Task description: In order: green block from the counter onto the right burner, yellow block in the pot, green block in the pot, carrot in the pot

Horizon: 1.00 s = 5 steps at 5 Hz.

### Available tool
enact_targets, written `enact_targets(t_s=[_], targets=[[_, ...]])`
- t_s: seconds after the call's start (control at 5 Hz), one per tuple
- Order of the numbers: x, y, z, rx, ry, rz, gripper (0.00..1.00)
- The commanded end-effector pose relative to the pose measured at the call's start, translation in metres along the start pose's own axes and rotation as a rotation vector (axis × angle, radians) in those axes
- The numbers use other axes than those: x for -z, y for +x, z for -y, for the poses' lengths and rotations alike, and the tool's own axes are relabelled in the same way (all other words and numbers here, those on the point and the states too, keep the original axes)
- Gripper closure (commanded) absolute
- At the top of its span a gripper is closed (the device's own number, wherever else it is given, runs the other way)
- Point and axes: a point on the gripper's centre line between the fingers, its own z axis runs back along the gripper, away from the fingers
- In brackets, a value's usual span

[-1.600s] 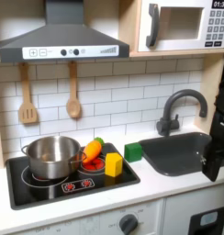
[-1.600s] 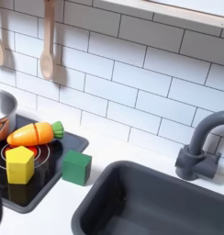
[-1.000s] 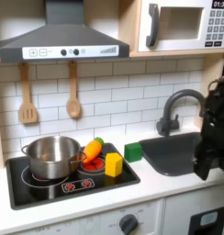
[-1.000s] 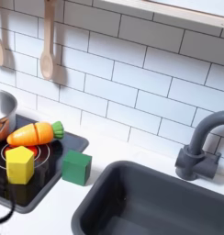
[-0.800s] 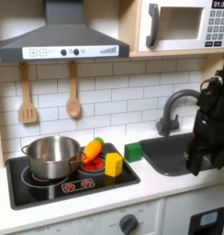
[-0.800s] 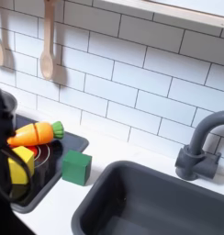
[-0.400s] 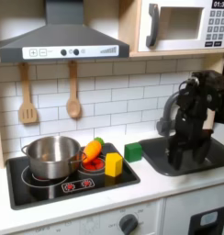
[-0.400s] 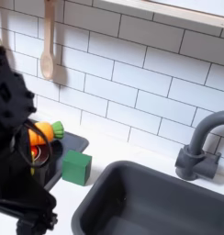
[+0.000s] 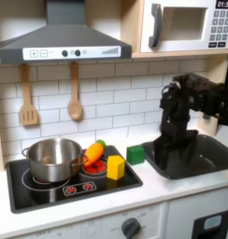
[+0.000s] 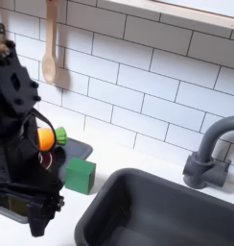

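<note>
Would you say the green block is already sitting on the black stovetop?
No, the green block rests on the white counter beside the stovetop.

Even, soft light in both exterior views; both are low-resolution and grainy. The arm looks blurred; the pot glints.

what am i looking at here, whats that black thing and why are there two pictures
It is a toy kitchen filmed at one moment by two fixed cameras. The first exterior view shows the whole kitchen from the front; the second exterior view is closer, near the sink.

The black thing is a robot arm. Its grasping tool hangs low over the sink's edge; whether it is open I cannot tell, and it seems to hold nothing.

On the white counter sits a green block. On the black stovetop are a steel pot, a yellow block and a toy carrot.
</note>
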Motion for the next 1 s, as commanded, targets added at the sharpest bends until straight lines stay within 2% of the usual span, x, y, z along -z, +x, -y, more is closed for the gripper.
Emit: enact_targets(t_s=[0.0,0.4,0.6,0.8], targets=[[0.012,0.033,0.001,0.01,0.007,0.013,0.0],[0.016,0.06,0.011,0.037,0.0,0.034,0.0],[0.021,0.073,0.006,0.014,0.009,0.033,0.0],[0.023,0.071,0.008,0.02,0.004,0.026,0.0]])
